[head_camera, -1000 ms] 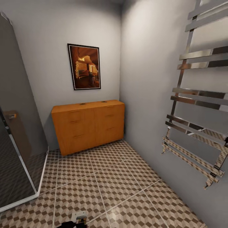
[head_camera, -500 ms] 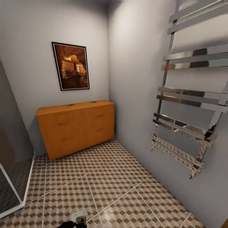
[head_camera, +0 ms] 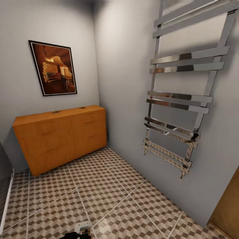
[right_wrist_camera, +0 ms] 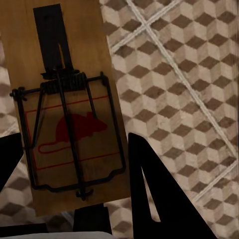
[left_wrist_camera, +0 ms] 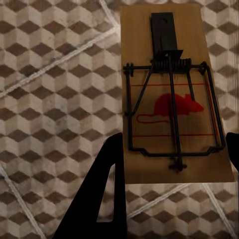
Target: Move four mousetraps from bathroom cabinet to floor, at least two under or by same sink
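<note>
Over the bathroom floor (head_camera: 109, 196), cabinet (head_camera: 59, 136) in the far corner, my left pincer (left_wrist_camera: 172, 164) grips one mousetrap (left_wrist_camera: 169, 94) and my right pincer (right_wrist_camera: 69, 174) another mousetrap (right_wrist_camera: 64, 99), so I should find the sink, then lower both flat.

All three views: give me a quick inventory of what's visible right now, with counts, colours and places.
Cabinet: one, orange-brown, against the far wall.
Small dark items on cabinet top: two, too small to identify.
Picture: one, dark-framed, on the wall above the cabinet.
Towel rail: one, chrome, on the right wall.
Bathroom floor: cube-pattern tiles, brown, beige and white.
Door: brown edge, far right.
Mousetraps: two, wooden with red mouse mark; one between the left gripper's fingers, one between the right gripper's fingers.
Left gripper: black fingers.
Right gripper: black fingers.
</note>
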Tool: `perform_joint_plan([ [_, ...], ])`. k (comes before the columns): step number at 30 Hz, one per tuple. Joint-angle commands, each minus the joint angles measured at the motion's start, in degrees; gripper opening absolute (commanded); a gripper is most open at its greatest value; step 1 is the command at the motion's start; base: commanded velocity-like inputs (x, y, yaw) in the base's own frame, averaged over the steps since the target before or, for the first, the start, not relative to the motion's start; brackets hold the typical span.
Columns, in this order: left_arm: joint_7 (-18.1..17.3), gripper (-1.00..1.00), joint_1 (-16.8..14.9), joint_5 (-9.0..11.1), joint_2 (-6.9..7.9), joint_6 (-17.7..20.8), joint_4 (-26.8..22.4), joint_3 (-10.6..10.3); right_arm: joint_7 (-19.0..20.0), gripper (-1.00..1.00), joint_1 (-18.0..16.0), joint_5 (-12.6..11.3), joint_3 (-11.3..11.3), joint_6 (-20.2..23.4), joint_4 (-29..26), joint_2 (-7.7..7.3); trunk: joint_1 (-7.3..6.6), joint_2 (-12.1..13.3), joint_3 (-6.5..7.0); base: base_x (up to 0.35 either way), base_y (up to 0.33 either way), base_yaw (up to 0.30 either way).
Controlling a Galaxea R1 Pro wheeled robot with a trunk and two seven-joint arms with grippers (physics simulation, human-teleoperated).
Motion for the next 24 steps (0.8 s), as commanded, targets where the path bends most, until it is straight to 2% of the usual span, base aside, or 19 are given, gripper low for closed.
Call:
perform_joint_plan([
  [1,0.3,-1.0,0.0,0.4,-0.02,0.2,0.0,0.0,0.0,-1.0,-0.1,-0.7,0.5,0.1,0.1,0.01,-0.01,0.0,-0.06,0.0,0.0,-0.29],
  [16,0.2,-1.0,0.0,0.4,-0.03,0.2,0.0,0.0,0.0,-1.0,0.0,-0.7,0.5,0.1,0.1,0.01,-0.01,0.0,-0.06,0.0,0.0,-0.29],
  [24,0.3,-1.0,0.0,0.5,0.03,0.2,0.0,0.0,0.0,-1.0,0.0,-1.7,0.5,0.1,0.1,-0.04,-0.01,0.0,-0.06,0.0,0.0,-0.29],
])
